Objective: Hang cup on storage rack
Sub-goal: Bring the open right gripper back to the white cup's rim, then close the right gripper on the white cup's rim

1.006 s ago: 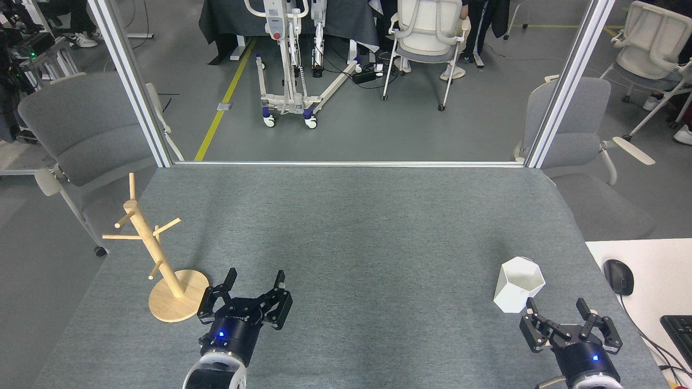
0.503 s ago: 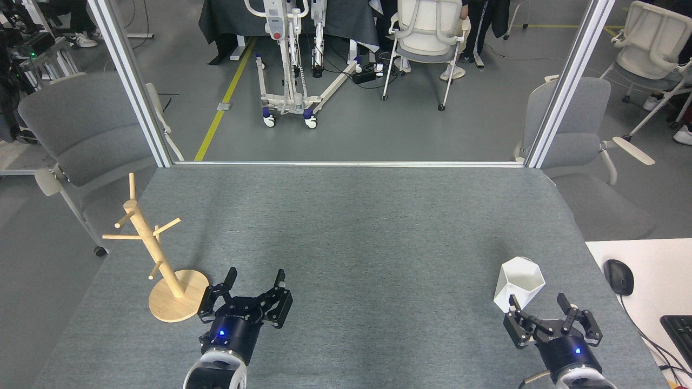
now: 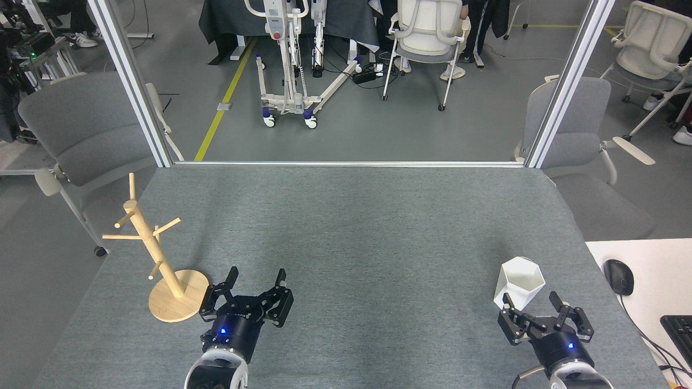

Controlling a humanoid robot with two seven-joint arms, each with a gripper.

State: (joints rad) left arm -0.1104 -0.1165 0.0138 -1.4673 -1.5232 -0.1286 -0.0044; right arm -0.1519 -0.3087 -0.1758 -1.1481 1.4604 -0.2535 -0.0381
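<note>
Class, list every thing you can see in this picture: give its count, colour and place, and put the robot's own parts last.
cup: one, white, table's right near side, upright.
storage rack: one, light wood, table's left near side.
table: one, grey covering, centre.
computer mouse: one, black, white desk at right.
keyboard: one, black, right edge.
grey chairs: two, flanking the table.
left gripper: one, black, open, beside the rack's base.
right gripper: one, black, open, just near of the cup.

Open felt btwn storage rack point(image 3: 162, 259) & cup point(image 3: 519, 283); left tool point(image 3: 255, 281) just beside rack base.
</note>
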